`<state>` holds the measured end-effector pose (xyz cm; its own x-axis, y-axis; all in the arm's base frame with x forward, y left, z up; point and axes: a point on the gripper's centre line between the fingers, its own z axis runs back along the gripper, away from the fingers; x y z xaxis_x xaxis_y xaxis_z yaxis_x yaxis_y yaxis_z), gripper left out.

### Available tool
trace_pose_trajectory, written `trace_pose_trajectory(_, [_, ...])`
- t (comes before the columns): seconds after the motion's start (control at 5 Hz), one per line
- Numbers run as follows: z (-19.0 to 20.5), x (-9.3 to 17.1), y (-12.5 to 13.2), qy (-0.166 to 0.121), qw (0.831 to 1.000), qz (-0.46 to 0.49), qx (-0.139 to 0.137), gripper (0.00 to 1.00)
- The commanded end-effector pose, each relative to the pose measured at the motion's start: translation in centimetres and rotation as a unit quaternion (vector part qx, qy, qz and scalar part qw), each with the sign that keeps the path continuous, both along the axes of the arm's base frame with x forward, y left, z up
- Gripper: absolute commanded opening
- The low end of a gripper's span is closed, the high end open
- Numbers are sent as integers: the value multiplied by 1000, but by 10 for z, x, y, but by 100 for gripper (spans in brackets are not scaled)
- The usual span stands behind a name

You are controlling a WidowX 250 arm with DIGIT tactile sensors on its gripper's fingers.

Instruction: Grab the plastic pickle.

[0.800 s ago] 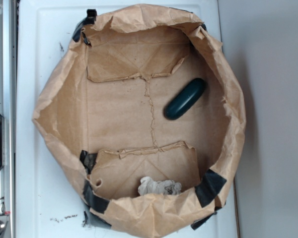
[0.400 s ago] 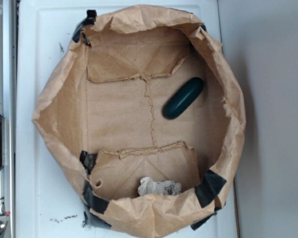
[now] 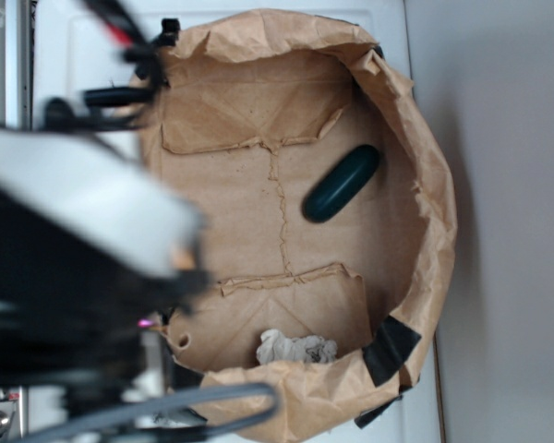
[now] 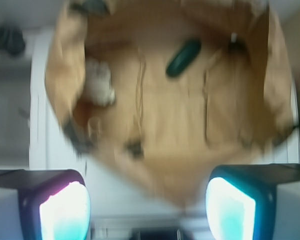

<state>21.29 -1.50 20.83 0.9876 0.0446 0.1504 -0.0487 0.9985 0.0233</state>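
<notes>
Right now I am holding my gripper [image 4: 147, 200] wide open, worrying it is heading to bump the tall paper bag [image 3: 425, 148] wall beside the plastic pickle [image 3: 342, 183] at 2 o'clock.

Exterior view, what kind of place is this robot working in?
Probably a lab or test bench, not a home. A brown paper bag with its walls folded down and taped serves as a bin on a white surface, holding only a plastic pickle and a paper wad, with the gripper open above.
</notes>
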Motion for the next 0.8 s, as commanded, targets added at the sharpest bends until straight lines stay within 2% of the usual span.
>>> trace_pose_trajectory(0.0, [13, 5, 6, -21, 1000, 14, 0, 100])
trace_pose_trajectory(0.2, [13, 5, 6, -21, 1000, 14, 0, 100])
trace_pose_trajectory(0.4, [-37, 24, 33, -13, 999, 48, 22, 100])
trace_pose_trajectory(0.6, [-77, 35, 58, 10, 997, 76, 31, 100])
